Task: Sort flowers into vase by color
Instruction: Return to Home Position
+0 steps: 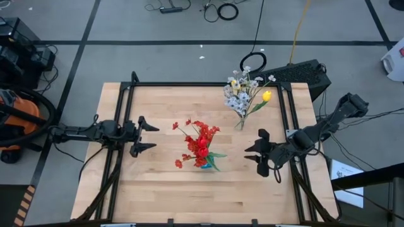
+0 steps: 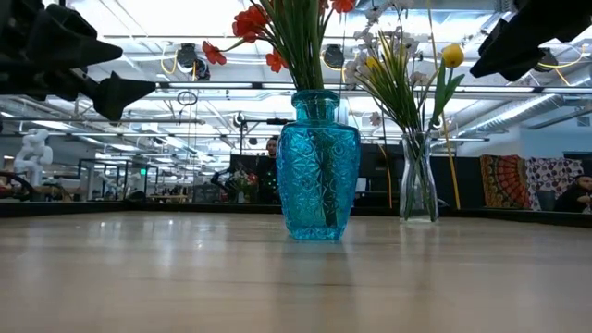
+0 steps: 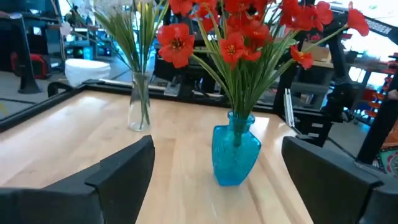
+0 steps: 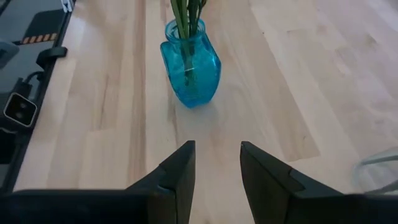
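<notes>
A blue glass vase (image 2: 318,166) stands upright near the table's middle and holds the red flowers (image 1: 200,142); it also shows in the left wrist view (image 3: 235,154) and the right wrist view (image 4: 190,67). A clear glass vase (image 2: 419,180) stands toward the far right and holds whitish blossoms (image 1: 238,94) and a yellow tulip (image 1: 266,96). My left gripper (image 1: 151,137) is open, left of the blue vase, raised above the table. My right gripper (image 1: 255,153) is open, right of the blue vase, also raised. Neither touches anything.
A black frame rail (image 1: 208,84) runs around the table's edges. Bare wood (image 1: 189,195) lies along the near side. Beyond the far edge are cables on the floor and a black keyboard-like device (image 1: 297,72).
</notes>
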`<state>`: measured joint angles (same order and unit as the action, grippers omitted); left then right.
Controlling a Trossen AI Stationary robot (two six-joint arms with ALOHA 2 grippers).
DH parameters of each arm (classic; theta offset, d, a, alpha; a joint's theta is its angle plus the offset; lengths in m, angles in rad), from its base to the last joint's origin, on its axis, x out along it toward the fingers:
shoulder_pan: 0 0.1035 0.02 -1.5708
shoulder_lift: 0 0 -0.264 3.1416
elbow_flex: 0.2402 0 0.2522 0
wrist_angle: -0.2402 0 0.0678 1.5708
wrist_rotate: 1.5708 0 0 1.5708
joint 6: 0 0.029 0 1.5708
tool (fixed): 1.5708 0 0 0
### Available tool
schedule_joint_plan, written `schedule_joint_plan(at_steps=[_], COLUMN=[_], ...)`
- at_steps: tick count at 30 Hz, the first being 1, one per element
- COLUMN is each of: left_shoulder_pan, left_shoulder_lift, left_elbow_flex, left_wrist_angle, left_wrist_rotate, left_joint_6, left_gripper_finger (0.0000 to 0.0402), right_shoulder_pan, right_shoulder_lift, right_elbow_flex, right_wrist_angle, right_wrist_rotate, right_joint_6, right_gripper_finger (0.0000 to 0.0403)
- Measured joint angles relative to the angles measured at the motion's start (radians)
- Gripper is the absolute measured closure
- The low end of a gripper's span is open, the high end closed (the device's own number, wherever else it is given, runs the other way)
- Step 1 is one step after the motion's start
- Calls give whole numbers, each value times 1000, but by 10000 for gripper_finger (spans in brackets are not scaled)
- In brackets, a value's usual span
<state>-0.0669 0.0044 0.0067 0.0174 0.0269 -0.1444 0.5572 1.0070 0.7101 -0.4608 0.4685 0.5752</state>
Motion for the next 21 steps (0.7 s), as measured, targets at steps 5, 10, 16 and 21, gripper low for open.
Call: schedule_joint_plan(at_steps=[5, 10, 16, 21], left_shoulder_pan=[0, 0, 0, 0], left_shoulder_lift=[0, 1, 1, 1], left_elbow_flex=[0, 0, 0, -1], left_wrist_angle=[1, 1, 1, 1], left_wrist_rotate=[-2, -3, -5, -5], left_joint_6=[-5, -5, -5, -5], left_gripper_finger=[47, 47, 47, 47], right_shoulder_pan=[-9, -57, -186, -258], right_shoulder_lift=[-84, -218, -366, -470], right_elbow_flex=[-87, -275, -482, -592], right_wrist_angle=[33, 236, 478, 591], right_wrist_rotate=[-5, -64, -211, -269], right_joint_6=[-30, -87, -190, -268], right_gripper_finger=[284, 284, 284, 284])
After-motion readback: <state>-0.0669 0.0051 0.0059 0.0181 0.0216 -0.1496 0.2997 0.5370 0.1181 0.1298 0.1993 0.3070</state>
